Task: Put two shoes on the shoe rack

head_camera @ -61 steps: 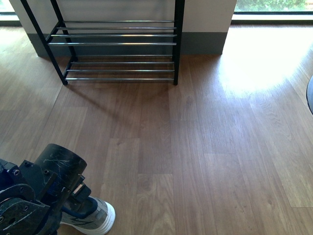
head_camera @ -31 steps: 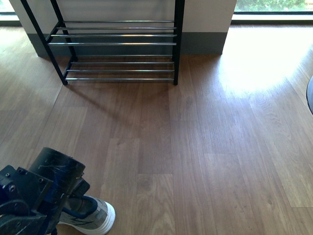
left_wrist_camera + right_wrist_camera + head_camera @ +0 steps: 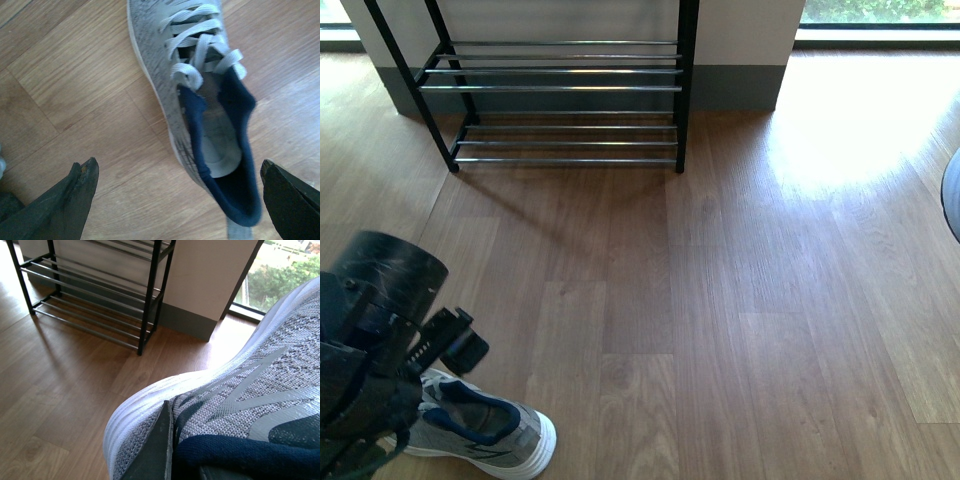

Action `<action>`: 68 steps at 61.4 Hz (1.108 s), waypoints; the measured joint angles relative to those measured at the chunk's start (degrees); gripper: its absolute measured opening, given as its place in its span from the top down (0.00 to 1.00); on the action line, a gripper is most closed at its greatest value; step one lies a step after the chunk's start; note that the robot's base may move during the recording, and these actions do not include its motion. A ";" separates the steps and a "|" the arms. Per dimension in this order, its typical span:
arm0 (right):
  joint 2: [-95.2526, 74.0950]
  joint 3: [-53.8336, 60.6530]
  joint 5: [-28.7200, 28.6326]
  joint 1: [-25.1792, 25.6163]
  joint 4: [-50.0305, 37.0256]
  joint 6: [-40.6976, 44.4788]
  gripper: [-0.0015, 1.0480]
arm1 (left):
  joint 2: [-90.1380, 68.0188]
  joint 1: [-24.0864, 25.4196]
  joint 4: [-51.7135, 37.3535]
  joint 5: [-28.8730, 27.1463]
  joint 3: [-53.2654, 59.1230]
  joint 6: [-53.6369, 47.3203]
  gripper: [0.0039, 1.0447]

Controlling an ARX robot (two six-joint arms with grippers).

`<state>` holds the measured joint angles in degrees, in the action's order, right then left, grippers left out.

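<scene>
My left end effector point(image 3: 177, 166) gapes over a grey sneaker point(image 3: 165, 95) on the floor point(image 3: 75, 75); only the right wrist view shows my right end effector point(image 3: 190, 460) clamping a second sneaker point(image 3: 260, 405), shoe rack point(image 3: 100, 295) well apart.

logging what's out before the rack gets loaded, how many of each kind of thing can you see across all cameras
grey sneakers: 2 (floor sneaker, held sneaker)
shoe rack: 1
total: 3
</scene>
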<state>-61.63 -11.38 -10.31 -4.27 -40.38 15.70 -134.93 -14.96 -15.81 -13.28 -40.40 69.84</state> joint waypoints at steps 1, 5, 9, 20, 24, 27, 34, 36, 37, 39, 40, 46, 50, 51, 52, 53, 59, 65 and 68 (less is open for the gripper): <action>0.00 0.00 0.00 0.00 0.00 0.00 0.98 | -0.24 0.04 0.00 0.00 -0.11 0.00 0.09; 0.00 -0.02 0.42 0.00 0.00 0.00 0.98 | -1.14 0.52 -0.04 0.28 -0.81 -0.09 0.09; 0.00 0.00 0.37 0.00 0.00 0.00 0.98 | -2.23 1.18 -0.07 1.16 -1.86 -0.07 0.09; 0.00 0.00 0.20 0.00 0.00 0.00 0.98 | -9.40 1.68 1.99 2.84 -7.74 -0.24 0.09; 0.00 0.00 0.20 0.00 0.00 0.00 0.98 | -10.73 1.68 2.60 2.89 -9.07 -0.26 0.09; 0.00 0.00 0.20 0.00 0.00 0.00 0.98 | -11.61 1.68 2.95 3.02 -10.01 -0.26 0.09; 0.00 0.00 0.17 0.00 0.00 0.00 0.98 | -13.81 1.66 3.67 3.32 -12.57 -0.55 0.09; 0.00 0.00 0.17 0.00 0.00 0.00 0.98 | -14.49 1.60 3.96 3.45 -13.33 -0.74 0.09; 0.00 0.00 0.20 0.00 0.00 0.00 0.98 | -14.69 1.57 4.04 3.48 -13.55 -0.79 0.09; 0.00 0.00 0.17 0.00 0.00 0.00 0.98 | -15.34 1.49 4.35 3.67 -14.27 -0.85 0.09; 0.00 0.00 0.20 0.00 0.00 0.00 0.98 | -15.54 1.46 4.44 3.74 -14.47 -0.85 0.09; 0.00 0.00 0.17 0.00 0.00 0.00 0.98 | -17.59 0.52 5.16 4.26 -16.48 -0.92 0.11; 0.00 0.00 0.17 0.00 0.00 0.00 0.98 | -18.62 -0.26 5.55 4.42 -17.40 -0.87 0.20; 0.00 -0.02 0.17 0.00 0.00 0.00 0.98 | -18.99 -0.57 5.75 4.57 -17.75 -0.87 0.23; 0.00 0.00 0.17 0.00 0.00 0.00 0.98 | -19.17 -0.74 5.81 4.63 -17.90 -0.85 0.25; 0.00 0.00 0.17 0.00 0.00 0.00 0.98 | -19.32 -0.90 5.84 4.70 -18.01 -0.81 0.27; 0.00 0.00 0.20 0.00 0.00 0.00 0.98 | -20.31 -1.77 5.92 4.66 -18.69 -0.57 0.41; 0.00 0.00 0.17 0.00 0.00 0.00 0.98 | -21.07 -1.79 5.92 4.76 -19.80 -0.61 0.54; 0.00 0.00 0.17 0.00 0.00 0.00 0.98 | -21.38 -1.79 5.92 4.79 -20.15 -0.63 0.61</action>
<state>-61.63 -11.38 -10.13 -4.27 -40.38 15.70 -156.31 -16.75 -9.89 -8.49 -60.55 69.21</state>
